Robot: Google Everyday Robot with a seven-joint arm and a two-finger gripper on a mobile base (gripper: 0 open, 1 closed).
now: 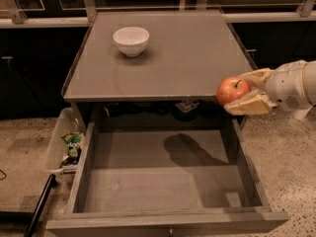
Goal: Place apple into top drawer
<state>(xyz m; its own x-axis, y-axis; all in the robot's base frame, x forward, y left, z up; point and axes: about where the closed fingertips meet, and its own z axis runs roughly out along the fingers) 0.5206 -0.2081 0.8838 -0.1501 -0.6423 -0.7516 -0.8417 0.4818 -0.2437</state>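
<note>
The red-orange apple [232,90] with a short dark stem is held in my gripper [242,93], which reaches in from the right. The fingers [249,105] are shut on the apple from above and below. The apple hangs in the air over the right rear corner of the top drawer [163,181], near the cabinet top's front right edge. The drawer is pulled fully out; it is a wide grey box with a flat bare bottom. The shadow of apple and gripper falls on the drawer bottom.
A white bowl [131,40] stands on the grey cabinet top [168,63] at the back left. A clear plastic bin [61,142] with packets sits on the floor left of the drawer. A dark bar [39,206] lies at the lower left.
</note>
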